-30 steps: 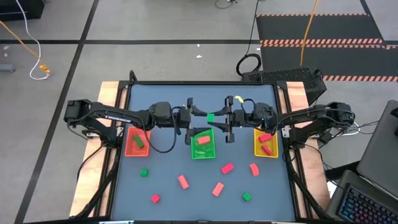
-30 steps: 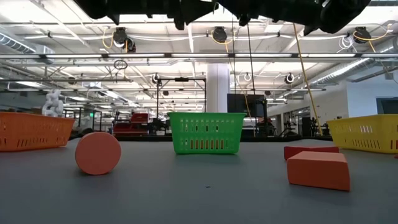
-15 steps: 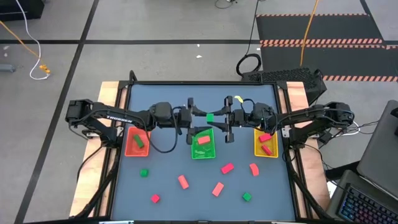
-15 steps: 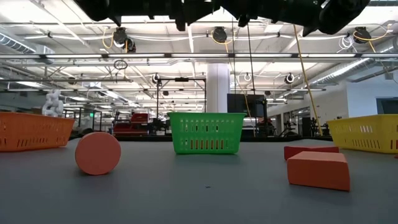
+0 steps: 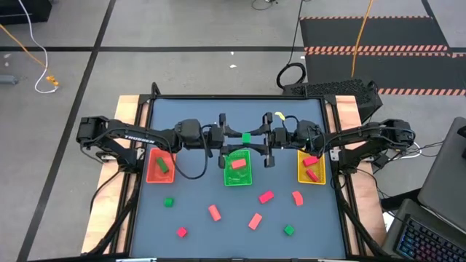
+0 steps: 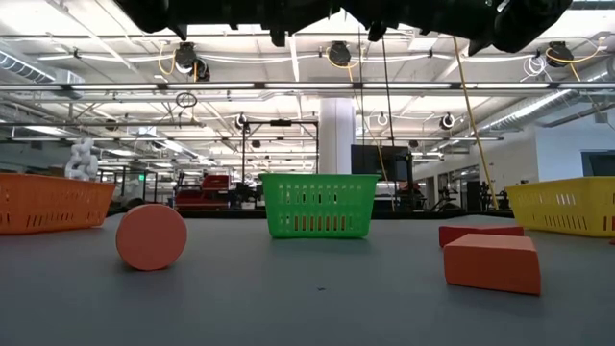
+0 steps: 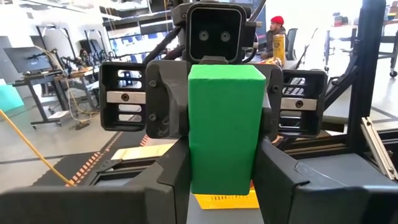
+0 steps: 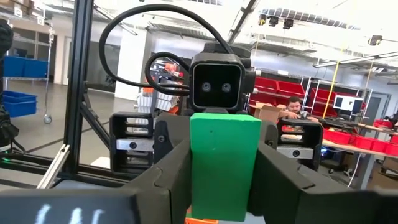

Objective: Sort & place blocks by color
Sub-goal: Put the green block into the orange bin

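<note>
A green block [image 5: 246,137] hangs in the air above the green tray [image 5: 237,168], between my two grippers, which face each other. My left gripper [image 5: 234,137] comes from the table's left and my right gripper [image 5: 258,138] from its right. Both are shut on the block. In the left wrist view the green block [image 7: 225,124] fills the middle, with the right gripper behind it. The right wrist view shows the same block [image 8: 224,162] in front of the left gripper. The low view shows only the arms' undersides at its top edge. My left gripper pinches the green block's left side [image 7: 205,177] between its two fingers, coming level from the table's left. The block is lifted clear and stands upright. My right gripper pinches the block's right side [image 8: 208,180] between its two fingers, coming level from the table's right. The block spans the gap between both grippers.
The orange tray [image 5: 161,166] holds a green block and the yellow tray [image 5: 312,167] red ones. A reddish block lies in the green tray. Several loose blocks sit nearer, among them green [image 5: 169,201], salmon [image 5: 214,212], red [image 5: 266,196] and green [image 5: 289,230].
</note>
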Controlling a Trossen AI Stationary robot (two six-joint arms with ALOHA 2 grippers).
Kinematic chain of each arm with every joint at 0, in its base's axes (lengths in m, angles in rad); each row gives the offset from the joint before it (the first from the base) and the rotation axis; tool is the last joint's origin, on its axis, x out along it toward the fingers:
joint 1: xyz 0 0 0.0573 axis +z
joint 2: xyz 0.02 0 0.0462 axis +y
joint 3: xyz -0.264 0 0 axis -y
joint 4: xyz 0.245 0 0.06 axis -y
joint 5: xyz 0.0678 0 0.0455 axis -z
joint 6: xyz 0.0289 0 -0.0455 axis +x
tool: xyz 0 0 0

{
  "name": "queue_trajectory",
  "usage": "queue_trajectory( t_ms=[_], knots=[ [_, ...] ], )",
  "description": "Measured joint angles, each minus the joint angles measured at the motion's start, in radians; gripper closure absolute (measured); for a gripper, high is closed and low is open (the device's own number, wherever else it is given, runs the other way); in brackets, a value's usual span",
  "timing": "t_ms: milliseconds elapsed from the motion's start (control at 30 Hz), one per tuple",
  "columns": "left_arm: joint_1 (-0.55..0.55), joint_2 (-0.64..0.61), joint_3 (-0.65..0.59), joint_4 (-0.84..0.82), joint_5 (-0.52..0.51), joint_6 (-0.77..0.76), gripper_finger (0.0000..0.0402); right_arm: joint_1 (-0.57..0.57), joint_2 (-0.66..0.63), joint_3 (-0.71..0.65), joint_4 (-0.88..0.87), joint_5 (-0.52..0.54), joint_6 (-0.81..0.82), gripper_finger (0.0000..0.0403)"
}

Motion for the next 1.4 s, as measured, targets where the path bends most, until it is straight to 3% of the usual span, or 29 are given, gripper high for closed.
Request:
queue_trajectory(
  t_ms=[200, 433, 900, 1167, 1400],
  knots=[
    [-0.001, 0.000, 0.000, -0.004, -0.028, -0.006, 0.0273, 0.000, 0.000, 0.000, 0.000, 0.005, -0.006, 0.0229],
    [-0.001, -0.003, 0.000, -0.011, -0.040, 0.002, 0.0273, 0.000, 0.000, 0.000, -0.001, 0.006, -0.006, 0.0215],
    [-0.003, -0.194, 0.002, -0.265, -0.161, 0.040, 0.0273, 0.000, 0.002, -0.002, -0.087, 0.005, -0.040, 0.0174],
    [-0.057, -0.350, 0.001, -0.524, -0.442, 0.054, 0.0273, -0.002, -0.001, -0.001, -0.104, 0.014, -0.070, 0.0171],
    [-0.157, -0.446, 0.000, -0.785, -0.681, -0.116, 0.0273, -0.002, -0.008, -0.001, -0.142, 0.244, -0.171, 0.0170]
  ],
)
